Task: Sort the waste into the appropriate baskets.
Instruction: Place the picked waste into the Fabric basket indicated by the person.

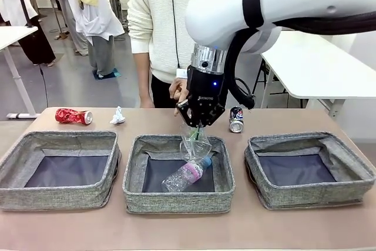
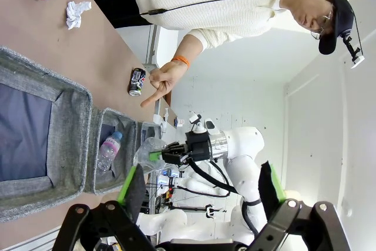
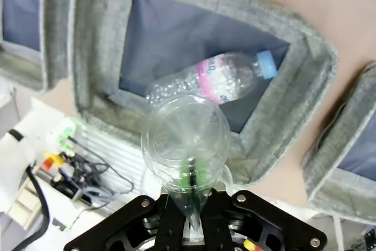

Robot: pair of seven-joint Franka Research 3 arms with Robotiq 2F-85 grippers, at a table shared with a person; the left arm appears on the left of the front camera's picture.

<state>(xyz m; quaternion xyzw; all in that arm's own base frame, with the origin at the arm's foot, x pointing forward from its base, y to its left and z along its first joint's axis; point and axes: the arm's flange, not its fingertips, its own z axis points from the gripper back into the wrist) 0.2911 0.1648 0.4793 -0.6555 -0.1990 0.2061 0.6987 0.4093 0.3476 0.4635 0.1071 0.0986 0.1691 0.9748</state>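
Clear plastic cup point(image 1: 195, 139) pinched in right end effector point(image 1: 198, 123), grip half hidden behind cup wall, above middle basket point(image 1: 176, 195); left end effector point(image 2: 201, 168) wide, empty.

In the front view, the black body of the right gripper point(image 1: 197, 125) carries the brand ROBOTIQ in small white capitals. On the white shell of the right arm point(image 1: 294, 4), grey capitals read RANKA, with the start of the word lost round the curve of the shell. The dark can point(image 1: 236, 119) shows a round red, white and blue emblem, its lettering too small to read. The white lettering on the crushed red can point(image 1: 74, 116) and the print on the pink label of the bottle point(image 1: 188, 173) are illegible.
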